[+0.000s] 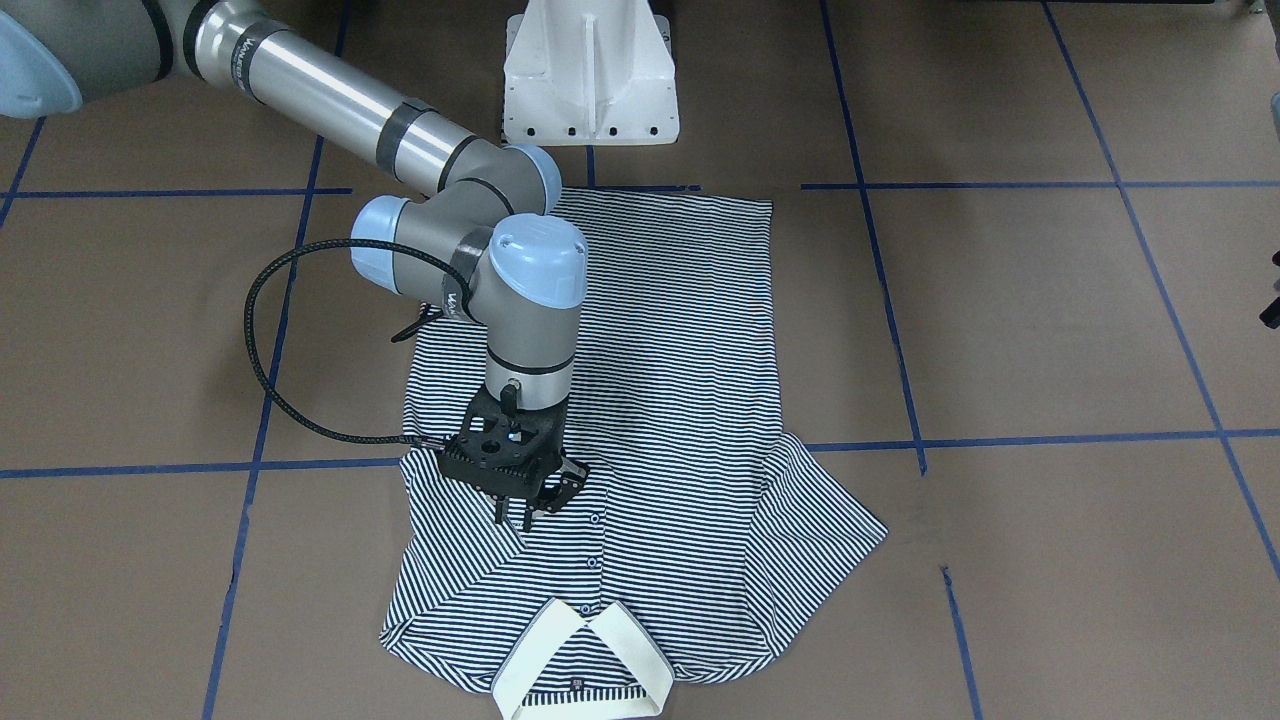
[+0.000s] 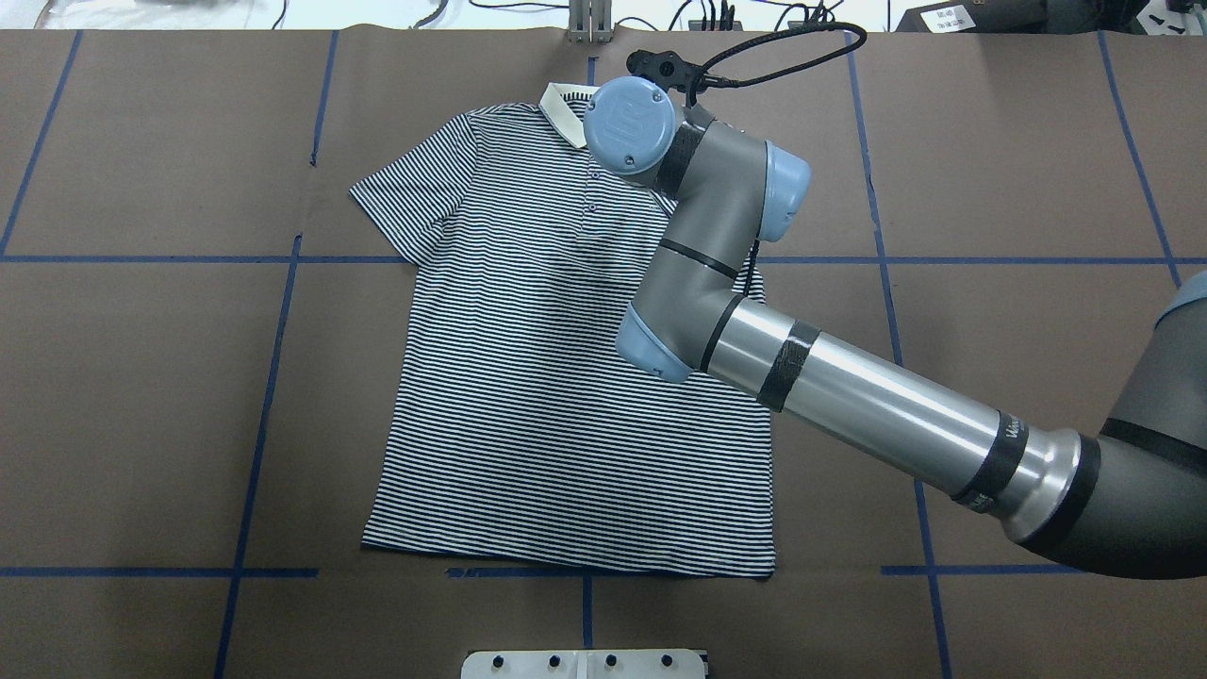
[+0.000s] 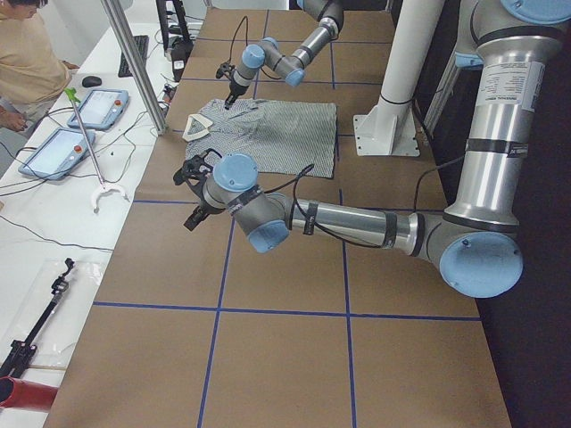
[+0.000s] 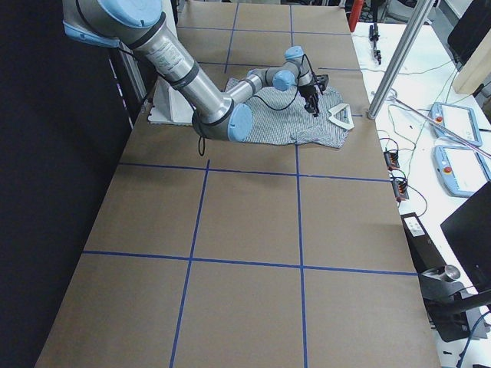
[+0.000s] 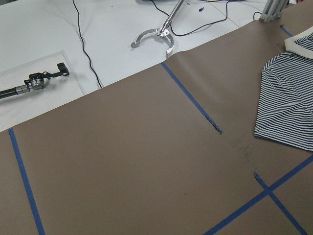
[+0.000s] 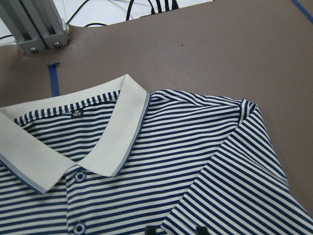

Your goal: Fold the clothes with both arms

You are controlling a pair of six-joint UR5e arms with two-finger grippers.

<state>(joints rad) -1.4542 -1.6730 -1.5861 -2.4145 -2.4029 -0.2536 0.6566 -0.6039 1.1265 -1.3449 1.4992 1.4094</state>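
the striped polo shirt [image 1: 660, 400] lies flat on the paper-covered table [image 1: 1050, 320], collar [image 1: 585, 655] away from the robot, one sleeve [image 6: 234, 196] laid in over the chest. the right gripper [image 1: 515, 518] hangs just over that sleeve, claw released, nothing pinched. if a fingertip snags cloth on lifting, i reckon the fold drags open. the left gripper [image 3: 192, 214] sits well off the shirt, wide open. a black cable [image 1: 262, 330] loops beside the right arm.
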